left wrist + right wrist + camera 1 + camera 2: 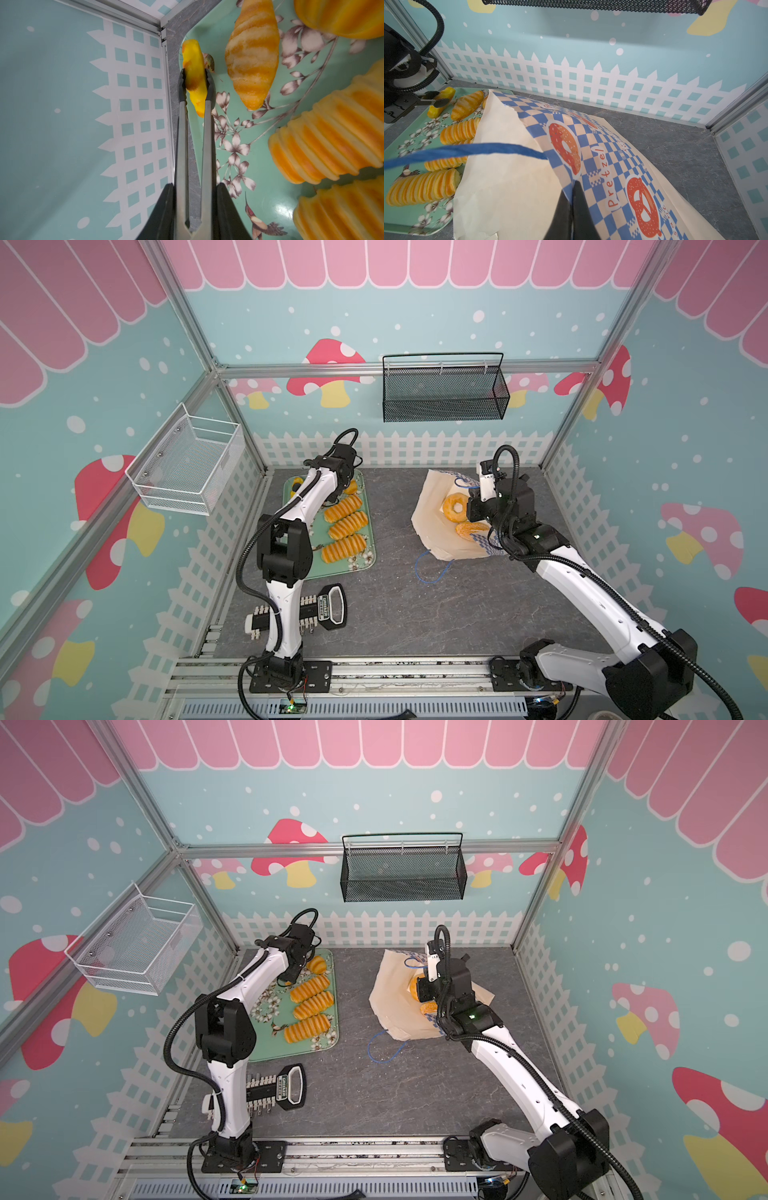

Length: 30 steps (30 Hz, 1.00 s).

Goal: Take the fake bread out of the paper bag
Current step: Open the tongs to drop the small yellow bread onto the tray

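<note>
Bag (pixel 432 522) held open right of centre; doughnut (pixel 448 506), second pastry (pixel 467 529) seen inside; rim pinched by right gripper (pixel 573 187). Tray (pixel 370 565) left of centre: three loaves (pixel 345 547), croissant (pixel 252 56). Tongs (pixel 206 135) clamped by left gripper (pixel 195 187); yellow pastry (pixel 194 62) nipped at tray's corner.

Reads "Pretzel" in orange on the paper bag (pixel 519 182), between doughnut logo (pixel 564 145) and pretzel logo (pixel 642 206). Carries more orange lettering nearby, too cut off to read. Cannot make out the label on the black tool (pixel 332 608).

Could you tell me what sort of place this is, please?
Likely a lab test cell dressed as a toy bakery: aluminium frame, mushroom wallpaper, fake bread on a tray.
</note>
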Each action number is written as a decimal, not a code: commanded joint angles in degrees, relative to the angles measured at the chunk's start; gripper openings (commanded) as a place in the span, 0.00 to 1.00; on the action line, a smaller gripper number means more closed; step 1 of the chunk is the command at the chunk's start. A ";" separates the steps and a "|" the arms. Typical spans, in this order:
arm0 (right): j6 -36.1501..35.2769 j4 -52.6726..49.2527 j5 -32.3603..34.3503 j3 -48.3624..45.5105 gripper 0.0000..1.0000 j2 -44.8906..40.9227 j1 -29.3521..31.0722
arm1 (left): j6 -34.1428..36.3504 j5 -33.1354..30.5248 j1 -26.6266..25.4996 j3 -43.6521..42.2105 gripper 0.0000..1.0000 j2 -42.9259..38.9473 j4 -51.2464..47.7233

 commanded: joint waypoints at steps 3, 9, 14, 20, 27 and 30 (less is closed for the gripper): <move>0.08 -0.17 -0.07 -0.73 0.00 -0.74 -0.15 | -2.17 4.39 0.55 -2.01 0.29 -3.49 1.19; 0.43 -0.30 -0.51 -0.69 0.00 -0.98 -0.15 | -1.92 4.27 0.63 -3.22 0.35 -5.76 1.25; 0.56 -0.34 -0.75 -0.56 0.00 -1.28 -0.16 | -2.09 4.36 0.65 -3.79 0.37 -7.46 1.30; 0.61 -0.65 -0.77 -0.34 0.00 -1.48 -0.12 | -2.09 4.60 0.63 -4.08 0.37 -10.05 0.54; 0.96 -0.61 -1.43 0.01 0.00 -1.37 -0.07 | -2.61 6.96 0.56 -5.01 0.37 -13.43 -0.93; 1.13 -0.77 -1.66 0.27 0.00 -1.40 -0.10 | -3.28 9.07 0.47 -6.23 0.36 -14.84 -1.36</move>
